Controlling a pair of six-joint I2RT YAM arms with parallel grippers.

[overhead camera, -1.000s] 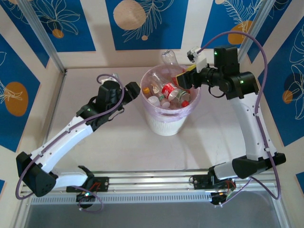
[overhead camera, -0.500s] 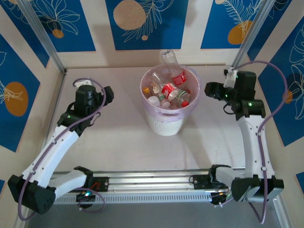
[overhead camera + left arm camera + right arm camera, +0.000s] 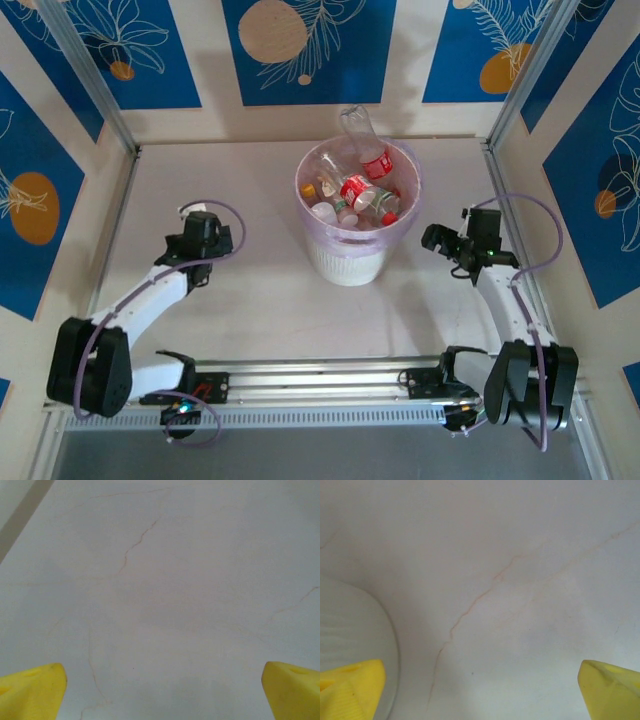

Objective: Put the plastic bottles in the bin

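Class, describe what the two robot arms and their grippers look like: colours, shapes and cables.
Both arms are alike: the left arm and right arm have smooth white links joined by bulky black joint housings. A thin lilac cable loops along each. The left gripper and right gripper have blunt, bright yellow fingertips.

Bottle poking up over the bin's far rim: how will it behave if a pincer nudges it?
Probably light: the bottle looks clear and empty. It leans above the rim of the bin, propped on the other bottles, so a nudge may well tip it out or slide it deeper. Thin plastic likely dents rather than breaks.
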